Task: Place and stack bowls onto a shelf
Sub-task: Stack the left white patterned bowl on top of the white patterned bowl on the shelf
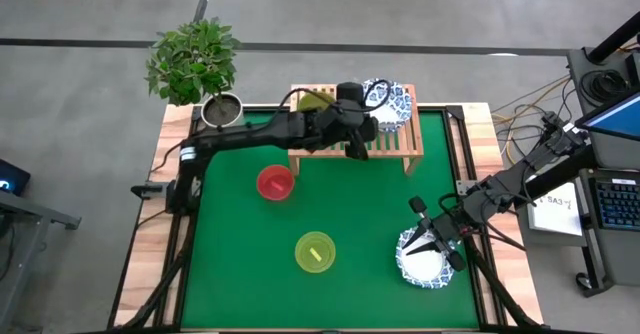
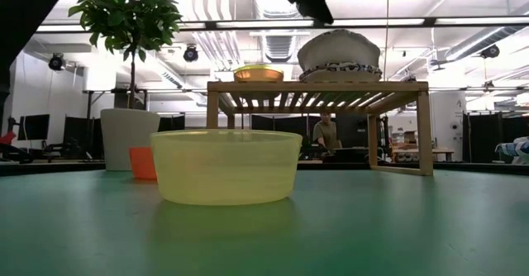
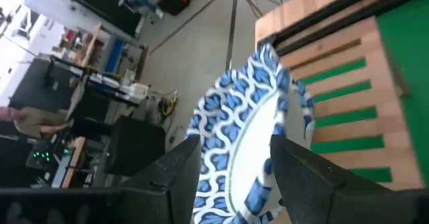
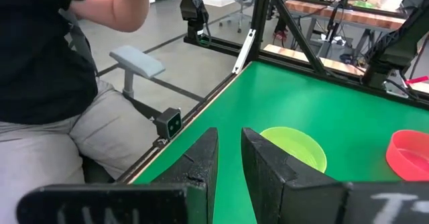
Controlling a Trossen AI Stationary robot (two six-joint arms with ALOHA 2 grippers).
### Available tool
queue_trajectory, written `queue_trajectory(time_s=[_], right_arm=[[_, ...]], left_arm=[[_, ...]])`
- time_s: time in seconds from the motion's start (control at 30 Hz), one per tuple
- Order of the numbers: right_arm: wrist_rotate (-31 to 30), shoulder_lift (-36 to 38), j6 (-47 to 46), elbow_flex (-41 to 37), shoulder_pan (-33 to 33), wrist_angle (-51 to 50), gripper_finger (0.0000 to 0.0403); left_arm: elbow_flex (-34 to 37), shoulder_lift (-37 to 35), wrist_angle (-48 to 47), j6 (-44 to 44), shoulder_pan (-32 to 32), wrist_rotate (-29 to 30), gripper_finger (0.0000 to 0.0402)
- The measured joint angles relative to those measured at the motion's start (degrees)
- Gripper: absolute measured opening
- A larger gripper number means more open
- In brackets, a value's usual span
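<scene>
A stack of blue-patterned white bowls [image 1: 395, 99] sits on the right end of the light-wood shelf [image 1: 410, 146]; it also shows in the low view [image 2: 339, 54]. My left gripper [image 1: 378, 122] is open, its fingers just above and short of the top bowl's rim [image 3: 241, 117]. A greenish bowl [image 1: 315, 102] sits on the shelf's left part. A red bowl [image 1: 275, 182] and a yellow-green bowl [image 1: 315, 252] stand on the green mat. My right gripper [image 1: 432, 242] hovers over another blue-rimmed bowl [image 1: 425, 262] at the near right. Its fingers are almost together, and nothing shows between them in the right wrist view [image 4: 229, 133]. My right gripper stands over the far rim of the near-right bowl [image 1: 428, 236]. It does not touch the bowl, which lies outside its wrist view.
A potted plant [image 1: 222, 107] stands at the far left corner beside the shelf. A person [image 4: 53, 83] sits at the table's near edge. Free mat lies between the red bowl, the yellow-green bowl [image 4: 295, 147] and the right arm.
</scene>
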State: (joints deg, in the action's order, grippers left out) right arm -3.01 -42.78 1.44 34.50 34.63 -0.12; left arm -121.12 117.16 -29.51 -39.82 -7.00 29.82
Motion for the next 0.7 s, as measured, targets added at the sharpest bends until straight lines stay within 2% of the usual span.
queue_trajectory(time_s=[0.23, 0.37, 0.47, 0.6, 0.7], right_arm=[[0.0, 0.0, 0.02, -0.02, 0.0, -0.06, 0.0056], [-0.02, 0.0, 0.36, -0.02, 0.0, -0.14, 0.0056], [-0.04, 0.0, 0.69, -0.02, -0.02, -0.67, 0.0056], [-0.11, 0.0, 0.69, -0.02, -0.02, -1.13, 0.0056], [-0.13, 0.0, 0.69, -0.02, -0.02, -1.2, 0.0056]], left_arm=[[0.0, -0.77, -0.06, 2.91, 0.02, -0.38, 0.0163], [0.0, -0.81, 0.5, 4.67, 0.06, -2.0, 0.0146], [0.0, -0.81, 2.47, 7.66, -0.11, -2.29, 0.0108], [0.0, -0.79, 2.08, 10.88, -1.07, -2.35, 0.0026], [0.02, -0.76, 0.93, 13.04, -1.57, -5.19, 0.0011]])
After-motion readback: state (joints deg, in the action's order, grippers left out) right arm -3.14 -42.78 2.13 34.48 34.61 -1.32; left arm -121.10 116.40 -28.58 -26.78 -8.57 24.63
